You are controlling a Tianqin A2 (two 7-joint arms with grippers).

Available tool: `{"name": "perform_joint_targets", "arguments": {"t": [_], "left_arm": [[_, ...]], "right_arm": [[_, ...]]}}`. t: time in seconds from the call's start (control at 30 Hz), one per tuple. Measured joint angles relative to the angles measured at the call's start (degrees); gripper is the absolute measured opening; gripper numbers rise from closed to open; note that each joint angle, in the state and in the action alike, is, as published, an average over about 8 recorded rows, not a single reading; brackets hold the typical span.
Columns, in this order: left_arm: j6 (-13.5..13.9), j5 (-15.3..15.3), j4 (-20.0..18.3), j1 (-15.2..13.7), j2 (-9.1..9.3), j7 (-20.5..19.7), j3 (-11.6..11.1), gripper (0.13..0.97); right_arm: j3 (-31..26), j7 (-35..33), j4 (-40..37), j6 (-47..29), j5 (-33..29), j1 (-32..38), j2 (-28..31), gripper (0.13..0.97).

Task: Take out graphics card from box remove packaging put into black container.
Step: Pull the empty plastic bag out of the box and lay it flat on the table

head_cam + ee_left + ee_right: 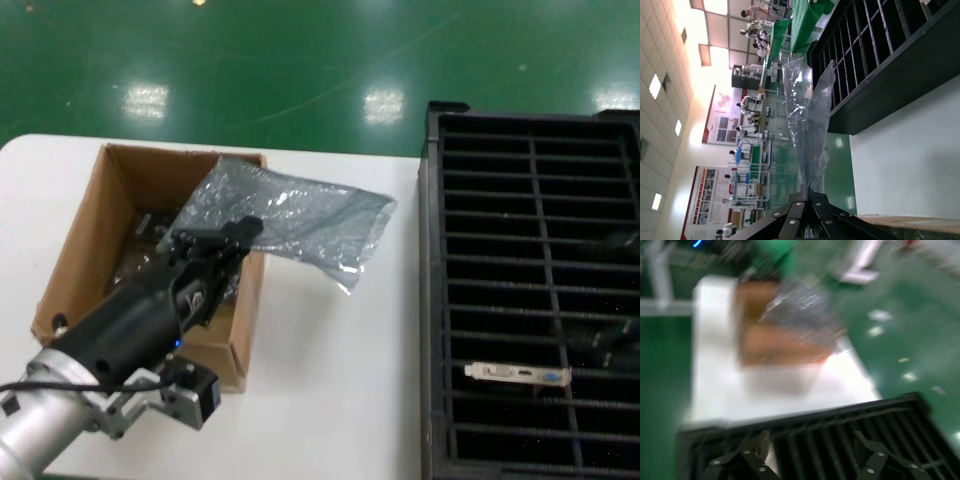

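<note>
My left gripper (240, 232) is over the brown cardboard box (75, 250) and is shut on one edge of the crinkly silver packaging bag (290, 215). The bag hangs out over the box's right wall and the white table. In the left wrist view the closed fingertips (807, 191) pinch the bag (810, 115), which looks empty. The graphics card (517, 374), with its silver bracket and blue port, stands in a slot of the black container (432, 250). My right gripper (811, 437) is open and empty above the container (840, 440).
Dark bagged cards (140, 250) lie inside the box. The white table (330, 380) has bare room between box and container. The green floor (300, 60) lies beyond the table's far edge. The right wrist view shows the box (775, 340) blurred.
</note>
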Motion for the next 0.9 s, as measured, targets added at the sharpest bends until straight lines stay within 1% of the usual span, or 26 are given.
{"name": "perform_joint_targets", "arguments": {"t": [0.1,0.13,0.27,0.4,0.43,0.47,0.5,0.57,0.63,0.7,0.77,0.9], "left_arm": [[0.0,0.0,0.0,0.0,0.0,0.0,0.0,0.14],[0.0,0.0,0.0,0.0,0.0,0.0,0.0,0.14],[0.0,0.0,0.0,0.0,0.0,0.0,0.0,0.14],[0.13,0.21,-0.05,0.0,0.05,-0.27,-0.06,0.14],[0.65,0.84,-0.2,0.04,0.35,-1.15,-0.36,0.14],[1.54,1.8,-0.42,0.09,0.98,-2.47,-0.98,0.14],[2.97,3.13,-0.69,0.15,1.89,-4.34,-1.84,0.14],[7.07,6.48,-1.35,0.17,4.58,-9.33,-4.32,0.14],[12.57,10.59,-2.05,-0.01,8.31,-15.71,-7.61,0.14],[18.85,14.6,-2.46,-0.6,12.89,-22.38,-11.41,0.14],[24.63,17.92,-2.34,-1.68,17.35,-28.17,-14.81,0.14],[34.65,24.28,-0.34,-4.98,25.74,-38.18,-20.91,0.14]], "right_arm": [[7.83,-0.21,-3.16,4.53,7.12,-6.1,-0.57,0.548],[10.34,-0.45,-4.27,5.63,9.4,-7.87,-1.04,0.548],[18.97,-2.2,-8.15,6.95,17.35,-12.61,-4.11,0.648],[24.04,-3.9,-10.47,5.94,22.65,-14.52,-6.77,0.749],[24.76,-4.19,-10.81,5.7,23.49,-14.74,-7.19,0.749],[25.2,-4.38,-11.02,5.52,24.02,-14.87,-7.44,0.766],[25.44,-4.49,-11.14,5.41,24.33,-14.95,-7.59,0.783],[25.57,-4.55,-11.2,5.36,24.48,-14.99,-7.66,0.817],[25.56,-4.55,-11.19,5.38,24.47,-14.98,-7.65,0.851],[25.53,-4.54,-11.17,5.39,24.43,-14.98,-7.64,0.885],[25.53,-4.53,-11.17,5.39,24.43,-14.97,-7.63,0.894],[25.52,-4.52,-11.17,5.4,24.42,-14.97,-7.63,0.929]]}}
